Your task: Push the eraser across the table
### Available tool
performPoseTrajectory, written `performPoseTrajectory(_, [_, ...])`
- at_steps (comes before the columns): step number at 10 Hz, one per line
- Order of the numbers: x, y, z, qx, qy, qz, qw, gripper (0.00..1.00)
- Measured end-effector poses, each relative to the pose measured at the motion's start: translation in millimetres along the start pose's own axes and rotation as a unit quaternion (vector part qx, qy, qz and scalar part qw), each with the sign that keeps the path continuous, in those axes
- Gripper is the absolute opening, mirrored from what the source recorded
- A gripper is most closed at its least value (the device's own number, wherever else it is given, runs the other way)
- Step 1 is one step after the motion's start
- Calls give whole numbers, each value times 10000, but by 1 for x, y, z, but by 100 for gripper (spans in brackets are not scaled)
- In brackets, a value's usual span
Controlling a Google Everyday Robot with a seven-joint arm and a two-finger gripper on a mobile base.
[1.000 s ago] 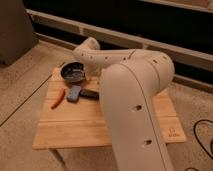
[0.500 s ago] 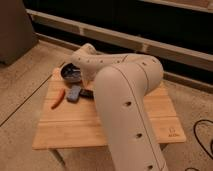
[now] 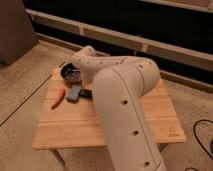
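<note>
Eraser, a small flat black rectangular bar point(image 3: 86, 93), is lying on the light bamboo-plank desk point(image 3: 65, 132). An orange-red carrot-shaped piece point(image 3: 57, 99) and a blue-grey block point(image 3: 74, 93) are sitting just left of the eraser, with a dark round bowl point(image 3: 71, 74) behind them. The jaws are hiding behind the white arm point(image 3: 120, 100) near the bowl, so their state cannot be told.

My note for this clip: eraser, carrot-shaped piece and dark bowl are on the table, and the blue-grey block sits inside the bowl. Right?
No. The camera view shows the blue-grey block lying on the table, outside the bowl, between the carrot-shaped piece and the eraser. The gripper is by the bowl.
</note>
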Motion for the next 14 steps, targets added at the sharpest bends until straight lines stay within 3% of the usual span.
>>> performPoseTrajectory(5, [3, -3, 10, 67, 130, -33, 9999, 65])
performPoseTrajectory(7, [6, 0, 4, -70, 141, 51, 9999, 65])
performPoseTrajectory(10, [22, 11, -11, -418, 139, 155, 9989, 65])
performPoseTrajectory(14, [32, 5, -13, -415, 77, 51, 9991, 65])
